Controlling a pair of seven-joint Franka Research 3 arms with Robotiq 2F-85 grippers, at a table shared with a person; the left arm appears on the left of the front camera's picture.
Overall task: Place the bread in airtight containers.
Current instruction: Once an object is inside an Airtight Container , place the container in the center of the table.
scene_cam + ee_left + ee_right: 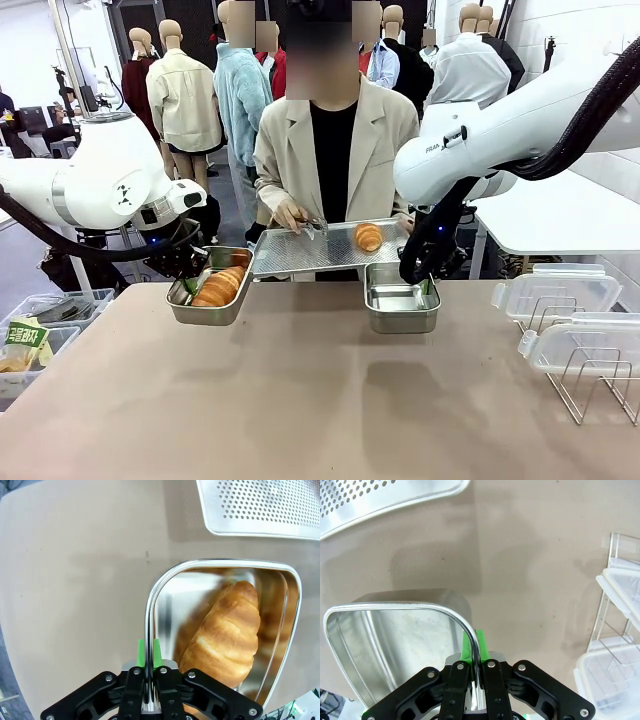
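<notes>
Tan table (300, 400); left tin (205, 314), right tin (402, 322); wire racks (590, 380) at right.

Shiny silver steel on the left tin (205, 312) — the roll (220, 287) in it is golden-orange with paler ridged stripes. The second roll (369, 237) is the same golden-orange, on a silver tray (300, 252) patterned with rows of small holes. The right tin (402, 322) is mirror-grey steel. The surface (300, 400) is plain matte tan-brown. The left gripper (149, 647) and right gripper (474, 642) are black with bright green pads; the robot arms (480, 140) are white. The lids (555, 288) are clear. The person's blazer (385, 140) is beige over a black top (332, 150).
</notes>
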